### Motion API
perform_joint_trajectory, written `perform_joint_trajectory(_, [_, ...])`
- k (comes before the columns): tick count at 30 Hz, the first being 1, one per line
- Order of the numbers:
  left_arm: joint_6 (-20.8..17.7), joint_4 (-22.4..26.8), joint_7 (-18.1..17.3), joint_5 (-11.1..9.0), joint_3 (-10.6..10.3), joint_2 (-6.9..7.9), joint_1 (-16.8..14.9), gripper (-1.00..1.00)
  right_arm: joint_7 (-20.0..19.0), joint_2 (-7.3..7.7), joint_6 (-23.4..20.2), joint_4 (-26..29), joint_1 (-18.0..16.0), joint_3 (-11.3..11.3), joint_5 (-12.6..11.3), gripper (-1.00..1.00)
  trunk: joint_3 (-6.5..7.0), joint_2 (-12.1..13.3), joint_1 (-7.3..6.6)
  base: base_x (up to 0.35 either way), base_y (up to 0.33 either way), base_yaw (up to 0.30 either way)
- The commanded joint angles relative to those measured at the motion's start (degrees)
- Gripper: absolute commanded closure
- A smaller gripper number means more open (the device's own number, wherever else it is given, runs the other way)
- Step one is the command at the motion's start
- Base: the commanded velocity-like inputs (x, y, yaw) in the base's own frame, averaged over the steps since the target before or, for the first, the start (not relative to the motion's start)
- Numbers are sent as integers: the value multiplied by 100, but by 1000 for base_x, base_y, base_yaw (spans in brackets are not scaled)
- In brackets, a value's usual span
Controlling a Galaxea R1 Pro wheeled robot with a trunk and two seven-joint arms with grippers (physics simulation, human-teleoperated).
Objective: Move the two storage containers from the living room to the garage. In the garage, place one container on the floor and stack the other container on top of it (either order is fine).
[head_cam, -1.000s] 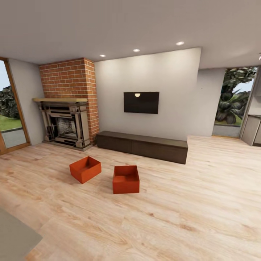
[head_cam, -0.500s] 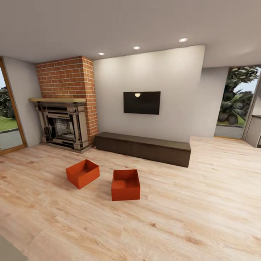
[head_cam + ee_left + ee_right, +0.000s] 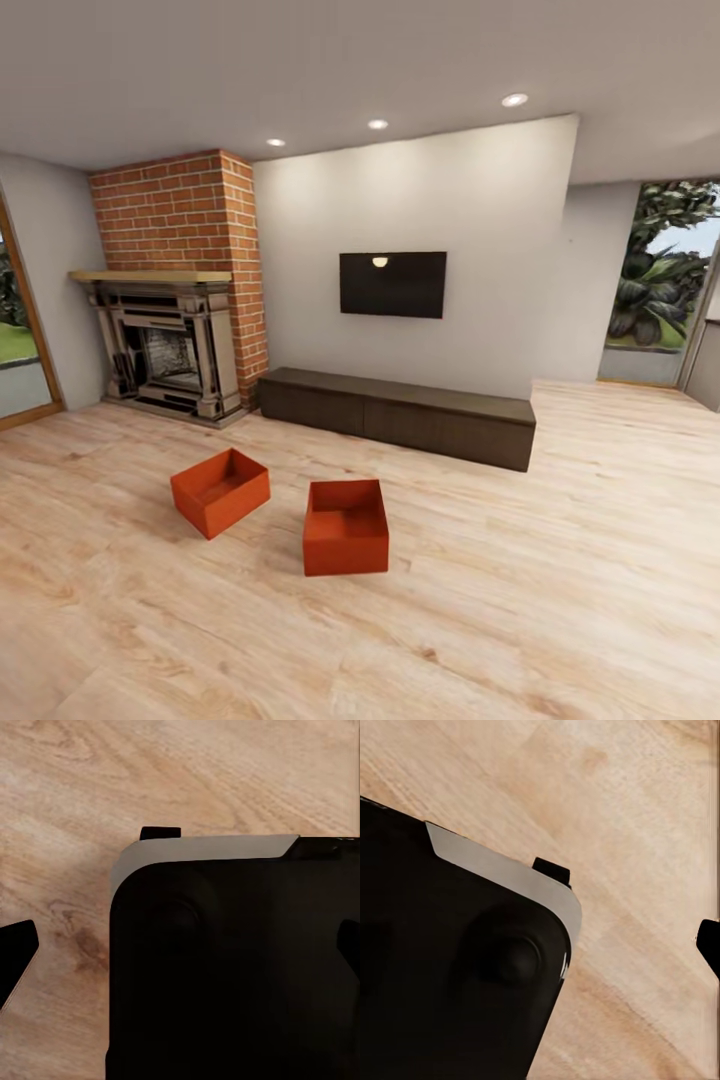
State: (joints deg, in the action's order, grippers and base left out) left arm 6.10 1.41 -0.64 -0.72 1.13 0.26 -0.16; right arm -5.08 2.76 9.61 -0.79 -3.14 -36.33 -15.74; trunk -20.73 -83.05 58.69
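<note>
Two storage containers, orange-red open bins, sit on the light wood floor (image 3: 560,600) in front of the long dark cabinet (image 3: 400,415). One bin (image 3: 220,490) lies nearer the brick fireplace (image 3: 175,290), turned at an angle; the other bin (image 3: 346,525) sits just beside it, apart. Both look unhandled, awaiting pickup. Wrist cameras face the robot's dark base (image 3: 232,967), so I cannot tell whether either gripper is apart or together.

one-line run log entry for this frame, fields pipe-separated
phase: approach | room: living room | containers: left bin, right bin, apart, on wood floor, both empty | held: nothing | landmarks: fireplace, TV, cabinet
</note>
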Motion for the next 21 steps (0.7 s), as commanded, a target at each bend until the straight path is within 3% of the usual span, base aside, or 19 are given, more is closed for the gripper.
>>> perform_joint_trajectory(1, [14, 0, -7, -7, 10, 0, -2, -100, -32, 2, 24, -9, -6, -36, -61, -100, -6, -3, 4, 323, 0, 0])
perform_joint_trajectory(21, [23, 0, -7, -6, 10, 0, -2, -100, -30, 5, 24, -9, -5, -34, -61, -100, -6, -3, 4, 323, 0, 0])
